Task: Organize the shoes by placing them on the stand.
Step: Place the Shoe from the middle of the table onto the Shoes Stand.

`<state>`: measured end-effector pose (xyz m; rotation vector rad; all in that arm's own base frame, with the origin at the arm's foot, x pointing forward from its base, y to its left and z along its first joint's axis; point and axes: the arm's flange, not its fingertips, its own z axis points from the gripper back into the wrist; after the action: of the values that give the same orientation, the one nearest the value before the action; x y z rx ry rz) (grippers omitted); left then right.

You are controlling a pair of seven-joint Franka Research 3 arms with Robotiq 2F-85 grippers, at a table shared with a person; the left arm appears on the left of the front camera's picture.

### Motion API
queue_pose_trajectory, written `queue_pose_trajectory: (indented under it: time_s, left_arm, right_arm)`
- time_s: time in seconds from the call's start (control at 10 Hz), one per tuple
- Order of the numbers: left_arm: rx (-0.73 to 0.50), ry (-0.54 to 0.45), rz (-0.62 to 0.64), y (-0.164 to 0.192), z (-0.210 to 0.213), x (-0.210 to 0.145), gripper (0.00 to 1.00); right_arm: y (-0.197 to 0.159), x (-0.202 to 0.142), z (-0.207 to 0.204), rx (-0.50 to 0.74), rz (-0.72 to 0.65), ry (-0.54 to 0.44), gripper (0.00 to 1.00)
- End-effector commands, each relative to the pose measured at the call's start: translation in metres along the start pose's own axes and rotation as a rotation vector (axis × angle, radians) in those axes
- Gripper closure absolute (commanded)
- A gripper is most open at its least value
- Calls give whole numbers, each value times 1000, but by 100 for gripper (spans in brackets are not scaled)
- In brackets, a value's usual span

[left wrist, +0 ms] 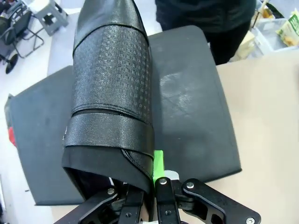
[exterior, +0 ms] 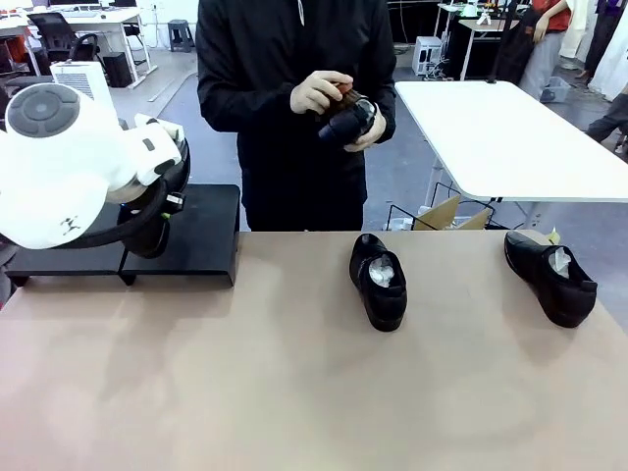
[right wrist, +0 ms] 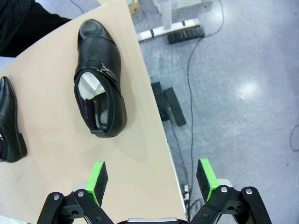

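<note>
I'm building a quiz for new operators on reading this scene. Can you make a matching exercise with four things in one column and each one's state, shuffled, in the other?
Things
1. left gripper
2. right gripper
3. middle shoe
4. person's hands

States
A. lies on the table, white paper inside
B. open, holding nothing
C. shut on the textured shoe over the stand
D. hold another shoe in the air

Pairs: 1-C, 2-B, 3-A, 4-D
</note>
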<state>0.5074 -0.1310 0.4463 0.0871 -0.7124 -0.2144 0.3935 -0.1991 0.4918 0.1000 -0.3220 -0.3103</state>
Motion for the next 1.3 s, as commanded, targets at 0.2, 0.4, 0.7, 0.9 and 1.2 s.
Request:
queue_pose_trajectory:
  time_s: [0.2,0.4,0.7,0.9,1.2]
  left_arm:
    - [57,37,1,-6,-22,12,100]
    - [60,54,-3,-8,-30,13,100]
    - [63,77,9,-11,-43,13,100]
    - [73,93,22,-13,-52,11,100]
    - [90,112,33,-15,-56,13,88]
  right_arm:
    - [0,0,2,-1,4,-5,0]
    - [0,0,2,-1,4,-5,0]
    - [0,0,2,-1,4,-5,0]
    - [0,0,2,-1,4,-5,0]
    - [0,0,2,-1,4,-5,0]
